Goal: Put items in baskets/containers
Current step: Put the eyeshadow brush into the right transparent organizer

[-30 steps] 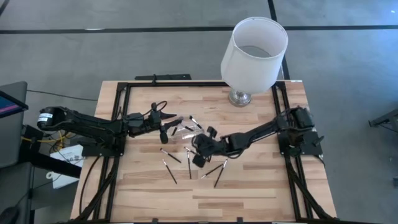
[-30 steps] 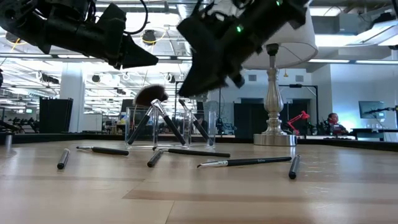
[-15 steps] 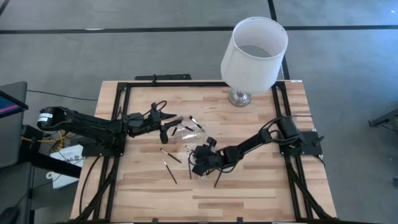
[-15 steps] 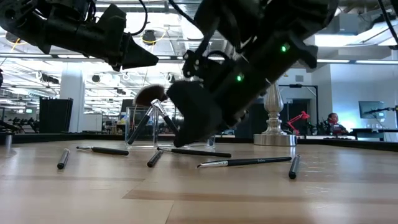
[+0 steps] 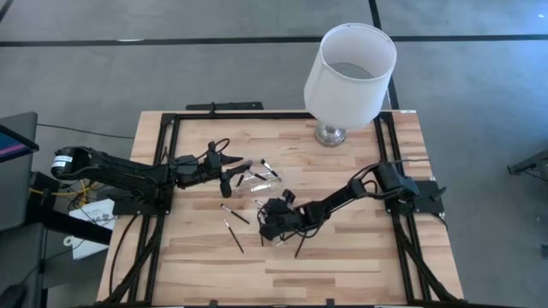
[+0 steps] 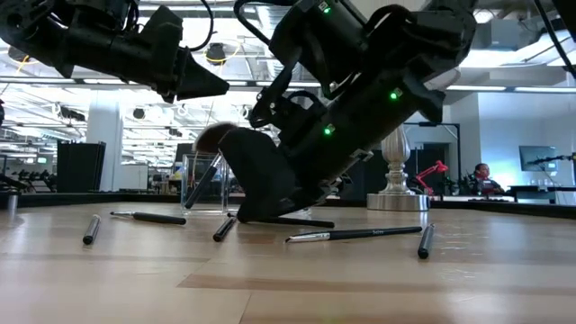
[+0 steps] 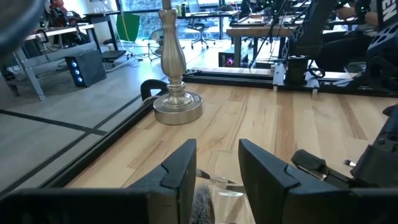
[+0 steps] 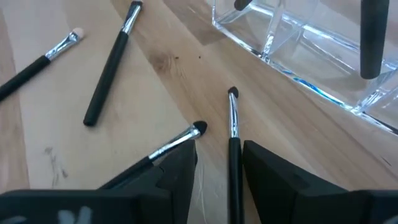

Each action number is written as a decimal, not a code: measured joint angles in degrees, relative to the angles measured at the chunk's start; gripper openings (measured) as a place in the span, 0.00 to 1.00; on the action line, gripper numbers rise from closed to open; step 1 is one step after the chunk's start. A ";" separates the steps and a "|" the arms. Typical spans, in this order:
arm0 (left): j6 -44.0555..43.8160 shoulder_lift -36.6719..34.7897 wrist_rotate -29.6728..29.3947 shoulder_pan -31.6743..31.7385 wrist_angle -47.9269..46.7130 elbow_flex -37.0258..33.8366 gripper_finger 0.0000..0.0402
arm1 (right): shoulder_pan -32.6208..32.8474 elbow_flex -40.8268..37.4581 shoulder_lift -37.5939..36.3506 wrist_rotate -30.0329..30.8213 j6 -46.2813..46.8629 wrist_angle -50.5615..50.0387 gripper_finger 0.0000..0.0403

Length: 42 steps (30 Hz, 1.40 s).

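High view: right gripper (image 5: 272,229) low at frame centre among scattered makeup brushes (image 5: 234,213) on the worktop (image 5: 342,265); left gripper (image 5: 233,163) centre-left above the clear container (image 5: 259,179).

Right wrist view: jaws parted, straddling one brush (image 8: 233,149), not clenched.

Left wrist view: jaws parted, nothing held.

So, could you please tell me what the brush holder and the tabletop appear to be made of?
The brush holder looks like clear glossy plastic, possibly acrylic: the wood shows through its walls and its edges catch light. The tabletop looks like pale wooden planks with a smooth, lightly sheened finish: grain and seams are visible.
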 joint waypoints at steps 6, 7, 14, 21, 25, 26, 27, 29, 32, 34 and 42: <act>0.00 0.00 0.00 0.00 -0.57 0.00 0.29 | 0.17 -0.08 0.11 0.88 -1.06 0.36 0.33; 0.00 0.00 0.00 0.00 -0.58 0.00 0.29 | 0.15 -0.11 0.11 1.03 -1.19 0.36 0.33; 0.00 0.00 0.00 0.00 -0.58 0.00 0.29 | -0.13 -0.37 0.03 1.08 -2.04 1.78 0.33; 0.00 0.00 0.00 0.00 -0.54 -0.02 0.29 | -0.44 -0.37 0.09 3.08 -2.61 2.26 0.33; 0.00 0.00 0.00 0.00 -0.51 -0.02 0.29 | -0.46 -0.37 0.16 3.38 -4.84 2.69 0.33; 0.00 0.00 0.00 0.00 -0.53 -0.02 0.29 | -0.50 -0.37 0.18 3.38 -6.86 2.86 0.33; 0.00 0.00 0.00 0.00 -0.53 -0.02 0.29 | -0.52 -0.37 0.10 3.56 -9.16 3.04 0.33; 0.11 0.00 -0.01 0.00 -1.15 -0.02 0.29 | -0.68 -0.49 -1.04 4.14 -13.46 2.55 0.33; 0.56 0.00 -0.02 0.08 -3.31 -0.07 0.29 | -1.18 -0.80 -3.11 6.73 -16.48 0.48 0.33; 0.55 0.00 0.00 0.33 -4.50 -0.07 0.29 | -1.64 -1.01 -4.37 8.67 -16.41 -2.50 0.33; 0.01 0.79 -0.03 0.36 -6.76 -0.09 0.29 | -0.46 -0.87 -9.54 9.71 1.82 -28.01 0.33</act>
